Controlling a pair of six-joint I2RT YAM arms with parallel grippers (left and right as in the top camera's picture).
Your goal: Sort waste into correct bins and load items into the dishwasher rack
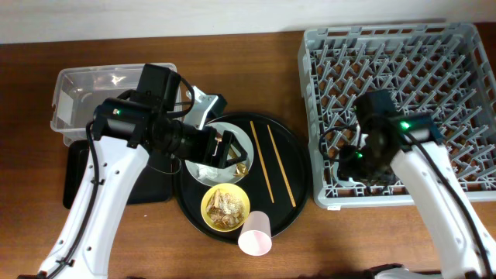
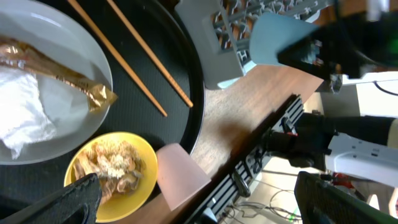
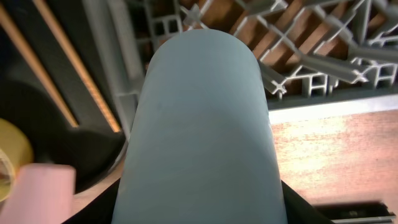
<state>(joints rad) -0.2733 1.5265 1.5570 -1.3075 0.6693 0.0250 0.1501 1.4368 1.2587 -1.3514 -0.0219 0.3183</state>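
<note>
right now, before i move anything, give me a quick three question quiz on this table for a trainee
1. True or false: the two thin wooden chopsticks lie on the large round black tray.
2. The right gripper is: A wide open and empty, B shut on the small blue cup, C out of every view.
3. Fill in: the beige crumbly food bits sit in the ___ round bowl.
Key: 1 true; 2 B; 3 yellow.

Round tray [image 1: 301, 163] sits mid-table [image 1: 372, 240]. On it: plate [image 1: 235, 133] at 10 o'clock, bowl [image 1: 205, 208] at 6, chopsticks [image 1: 281, 164] toward 3, cup [image 1: 255, 232] lying across its 5 o'clock rim. Rack [image 1: 310, 116] is off at 3 o'clock, tub [image 1: 77, 85] at 10, flat tray [image 1: 76, 174] at 9.
</note>
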